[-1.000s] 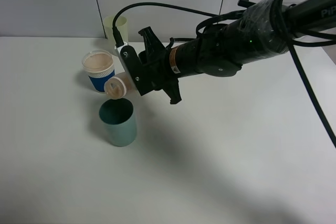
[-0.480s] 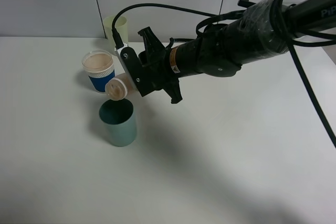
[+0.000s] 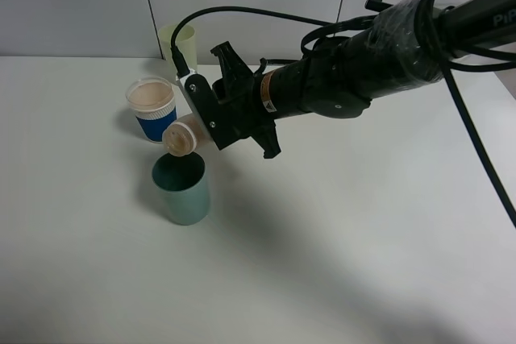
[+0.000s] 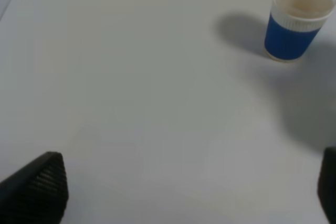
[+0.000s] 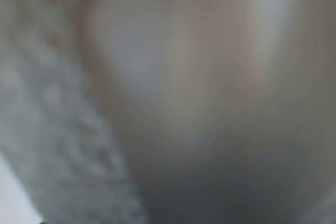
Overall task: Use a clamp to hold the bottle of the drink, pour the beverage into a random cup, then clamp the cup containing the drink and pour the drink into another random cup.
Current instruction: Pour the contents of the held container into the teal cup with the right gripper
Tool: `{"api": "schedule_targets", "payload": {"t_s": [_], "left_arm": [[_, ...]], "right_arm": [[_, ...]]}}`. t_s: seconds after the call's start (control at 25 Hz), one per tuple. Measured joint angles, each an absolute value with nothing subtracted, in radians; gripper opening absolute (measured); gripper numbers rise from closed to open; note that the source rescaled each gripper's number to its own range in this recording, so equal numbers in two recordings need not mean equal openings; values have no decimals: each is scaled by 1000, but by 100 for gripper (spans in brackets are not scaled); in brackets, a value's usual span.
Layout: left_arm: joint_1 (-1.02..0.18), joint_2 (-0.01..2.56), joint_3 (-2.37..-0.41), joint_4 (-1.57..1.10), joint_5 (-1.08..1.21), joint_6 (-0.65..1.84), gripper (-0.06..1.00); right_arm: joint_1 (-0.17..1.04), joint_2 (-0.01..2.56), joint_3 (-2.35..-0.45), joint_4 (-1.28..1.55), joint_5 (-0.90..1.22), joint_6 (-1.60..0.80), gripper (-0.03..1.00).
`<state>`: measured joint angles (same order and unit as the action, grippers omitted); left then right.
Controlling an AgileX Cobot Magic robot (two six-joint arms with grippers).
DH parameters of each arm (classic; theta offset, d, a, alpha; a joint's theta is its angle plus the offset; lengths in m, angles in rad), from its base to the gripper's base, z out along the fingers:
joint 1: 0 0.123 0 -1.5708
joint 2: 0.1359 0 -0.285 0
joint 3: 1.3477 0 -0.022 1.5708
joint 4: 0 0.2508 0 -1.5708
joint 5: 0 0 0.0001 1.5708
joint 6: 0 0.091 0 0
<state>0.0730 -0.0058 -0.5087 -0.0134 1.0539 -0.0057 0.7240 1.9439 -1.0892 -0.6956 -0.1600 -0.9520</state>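
Observation:
My right clamp [image 3: 201, 118] reaches across from the right and is shut on the bottle [image 3: 182, 134]. The bottle lies tipped almost level, its open mouth just above the far rim of the teal cup [image 3: 183, 192]. Pale beige beverage shows at the bottle's mouth; I cannot make out a stream. The blue paper cup [image 3: 152, 109] [image 4: 294, 20], beige inside, stands just behind the teal cup. The right wrist view is a close blur of pale surface. My left clamp [image 4: 189, 169] hovers open over bare table, its black fingertips [image 4: 39, 187] far apart, with the paper cup well ahead of it.
A pale yellow-green tumbler [image 3: 177, 40] stands at the back by the wall. The right arm [image 3: 363, 70] and its cables stretch over the table's right half. The white table [image 3: 339, 247] runs out to the front and left.
The right wrist has rolled a little further, tipping the bottle slightly more. The bottle's mouth stays over the teal cup. The cups have not moved.

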Motion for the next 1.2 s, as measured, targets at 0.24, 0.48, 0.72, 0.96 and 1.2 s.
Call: {"api": "schedule_targets", "payload": {"t_s": [0.24,0.48,0.72,0.96,1.2], "left_arm": [[73,-6,-509,-13,1054,-6,84],[73,-6,-509,-13,1054,-6,84],[73,-6,-509,-13,1054,-6,84],[73,-6,-509,-13,1054,-6,84],[73,-6,-509,-13,1054,-6,84]], "right_arm": [[724,1944,-1089,-696,-160,-952,0],[724,1944,-1118,-688,-144,-952,0],[748,1977,-1154,-688,-126,-953,0],[775,1998,-1176,-690,-116,-959,0],[775,1998,-1176,-705,-98,-959,0]]}}
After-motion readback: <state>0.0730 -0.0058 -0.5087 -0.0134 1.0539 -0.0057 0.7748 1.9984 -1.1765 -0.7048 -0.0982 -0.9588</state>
